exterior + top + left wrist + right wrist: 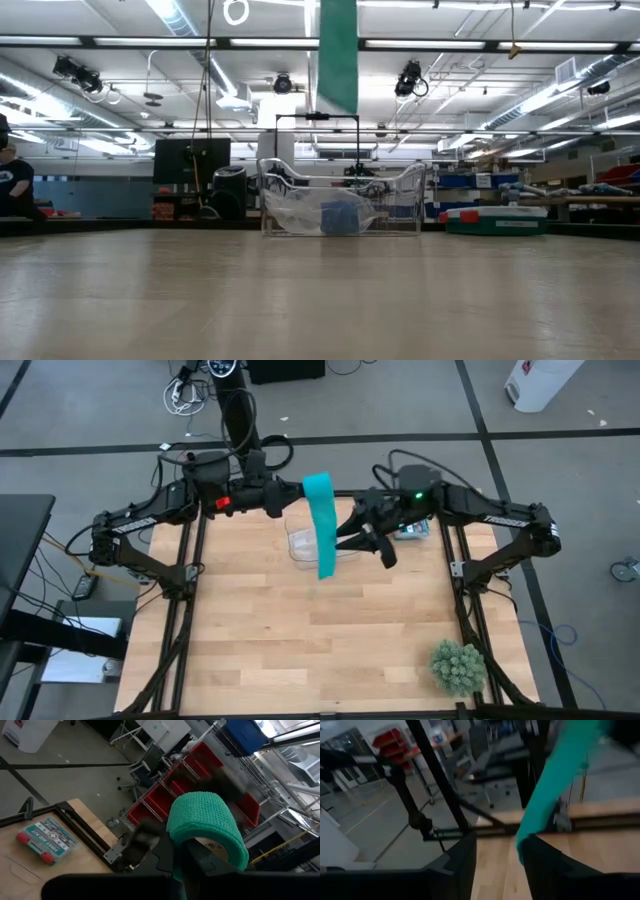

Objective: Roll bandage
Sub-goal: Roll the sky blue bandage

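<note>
Teal crepe-like fabric filled the left claw [297, 495]: its fingers were clamped together on the wound part of the bandage [322, 525], a soft, ridged coil with a pale core showing in the left wrist view. The coil was held high above the far middle of the desk [260, 620], likely so the loose end could hang straight and feed onto the roll without dragging.

From the coil the free ribbon dropped toward 6 o'clock in the overhead view, flat and narrow, its lower end in front of the right claw [345, 545]. That claw stood at about 3 o'clock of the ribbon with fingers apart; in its wrist view the teal tail ran down into the gap between them, not pinched. Judged: it was placed to guide or tension the tail.

Under the ribbon sat a clear plastic tray [343, 210], thin-walled and glossy, holding a blue roll [340, 216]. A small flat case [413, 531] lay beyond at 3 o'clock; a spiky green plant ball [458, 666] rested near the 5 o'clock corner.
</note>
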`<action>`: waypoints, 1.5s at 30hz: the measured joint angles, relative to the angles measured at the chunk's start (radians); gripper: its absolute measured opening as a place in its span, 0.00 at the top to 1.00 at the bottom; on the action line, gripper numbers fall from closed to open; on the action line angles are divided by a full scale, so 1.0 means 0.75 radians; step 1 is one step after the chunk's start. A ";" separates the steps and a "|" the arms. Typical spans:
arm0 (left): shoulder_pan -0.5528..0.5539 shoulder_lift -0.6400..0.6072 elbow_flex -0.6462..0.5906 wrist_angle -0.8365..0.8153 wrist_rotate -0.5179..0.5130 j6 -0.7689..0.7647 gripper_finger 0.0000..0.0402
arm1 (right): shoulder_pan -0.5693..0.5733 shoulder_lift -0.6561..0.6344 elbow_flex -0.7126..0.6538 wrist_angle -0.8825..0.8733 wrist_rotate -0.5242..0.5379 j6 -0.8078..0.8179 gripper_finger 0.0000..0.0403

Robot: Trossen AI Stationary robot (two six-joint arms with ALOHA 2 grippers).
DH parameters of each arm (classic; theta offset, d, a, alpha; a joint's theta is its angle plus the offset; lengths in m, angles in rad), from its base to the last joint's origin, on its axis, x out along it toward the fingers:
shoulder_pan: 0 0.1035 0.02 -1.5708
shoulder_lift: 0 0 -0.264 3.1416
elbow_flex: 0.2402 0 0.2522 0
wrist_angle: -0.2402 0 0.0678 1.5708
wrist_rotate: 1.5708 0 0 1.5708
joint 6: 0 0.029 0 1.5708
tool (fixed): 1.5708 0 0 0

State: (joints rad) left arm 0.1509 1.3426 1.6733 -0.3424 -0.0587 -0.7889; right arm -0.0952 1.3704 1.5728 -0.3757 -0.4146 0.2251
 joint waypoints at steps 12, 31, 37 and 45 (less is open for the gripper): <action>0.000 0.000 0.000 0.000 0.016 -0.010 0.95 | -0.002 -0.033 0.205 -0.258 0.283 -0.225 0.62; 0.000 0.000 0.000 0.026 0.015 -0.008 0.95 | -0.078 0.050 0.218 -0.163 0.244 -0.243 0.62; 0.000 0.000 0.001 0.048 0.015 -0.004 0.95 | -0.072 0.138 0.217 -0.104 0.163 -0.211 0.62; 0.000 0.000 0.001 0.038 0.014 0.028 0.95 | -0.067 0.162 0.217 -0.015 0.034 -0.267 0.94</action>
State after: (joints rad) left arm 0.1509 1.3426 1.6741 -0.3137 -0.0479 -0.7676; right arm -0.1453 1.4916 1.7354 -0.3870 -0.3887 0.0251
